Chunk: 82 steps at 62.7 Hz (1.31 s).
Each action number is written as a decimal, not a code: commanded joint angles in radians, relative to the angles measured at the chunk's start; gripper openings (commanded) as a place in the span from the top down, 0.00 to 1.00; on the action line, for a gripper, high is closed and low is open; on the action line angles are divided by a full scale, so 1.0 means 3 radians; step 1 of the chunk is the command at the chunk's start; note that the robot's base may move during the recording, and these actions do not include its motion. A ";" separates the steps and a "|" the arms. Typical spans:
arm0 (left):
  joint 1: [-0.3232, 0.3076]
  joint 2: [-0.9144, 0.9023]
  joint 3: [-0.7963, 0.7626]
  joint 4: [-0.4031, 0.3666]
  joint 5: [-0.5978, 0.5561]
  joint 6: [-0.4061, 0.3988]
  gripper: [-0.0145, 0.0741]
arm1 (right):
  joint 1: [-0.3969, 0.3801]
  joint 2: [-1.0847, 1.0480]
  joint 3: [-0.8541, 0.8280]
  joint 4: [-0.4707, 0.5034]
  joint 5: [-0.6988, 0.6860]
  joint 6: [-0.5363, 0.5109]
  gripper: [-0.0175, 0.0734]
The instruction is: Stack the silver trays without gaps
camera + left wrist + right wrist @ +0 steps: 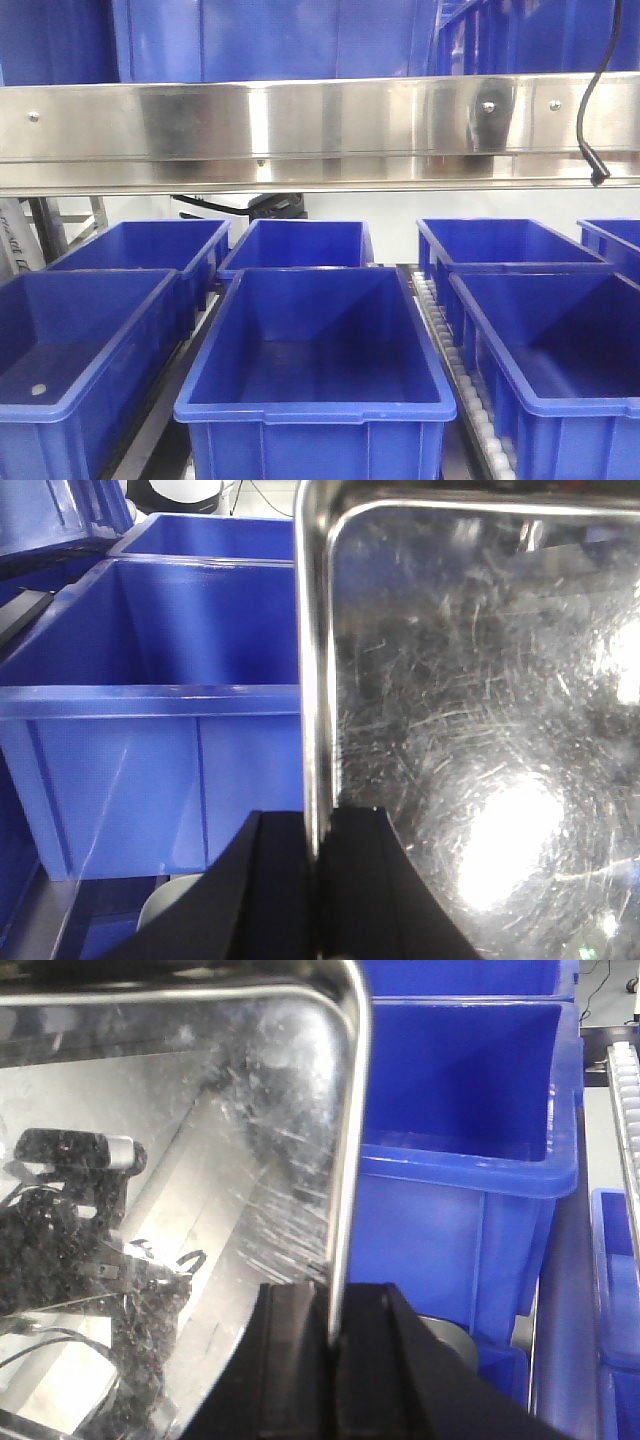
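Rim of silver tray (480, 730) clamped in left tool (318, 880), right tool (335, 1370) clamping likewise

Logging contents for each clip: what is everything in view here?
blue bins: at least seven, blue, in rows below the rail; more above it
steel rail: one, silver, across the top of the front view
cable: one, black, hanging at upper right
rollers: one strip, white, between centre and right bins
silver tray: one per wrist view, scratched; same tray or not, cannot tell
left claw: one, black, closed on the tray's rim
right claw: one, black, closed on the tray's rim
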 commanded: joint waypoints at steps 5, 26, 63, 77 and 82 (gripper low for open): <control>0.0045 -0.0040 -0.0024 0.0107 -0.0062 0.0019 0.86 | 0.0004 -0.0046 -0.0049 -0.0026 -0.0109 -0.0052 0.89; 0.0039 -0.0040 -0.0024 0.0007 0.0222 0.0019 0.86 | 0.0004 -0.0038 -0.0049 -0.0013 0.0066 -0.0052 0.89; 0.0039 -0.0036 0.0161 -0.0072 0.0949 0.0019 0.86 | 0.0163 0.0364 -0.0049 -0.0020 0.0740 -0.0052 0.89; 0.0039 -0.0036 0.0430 -0.0072 0.0955 0.0019 0.86 | 0.0163 0.0567 -0.0049 -0.0035 0.0763 -0.0052 0.89; 0.0039 -0.0036 0.0484 -0.0072 0.0900 0.0019 0.86 | 0.0163 0.0619 -0.0049 -0.0035 0.0763 -0.0052 0.89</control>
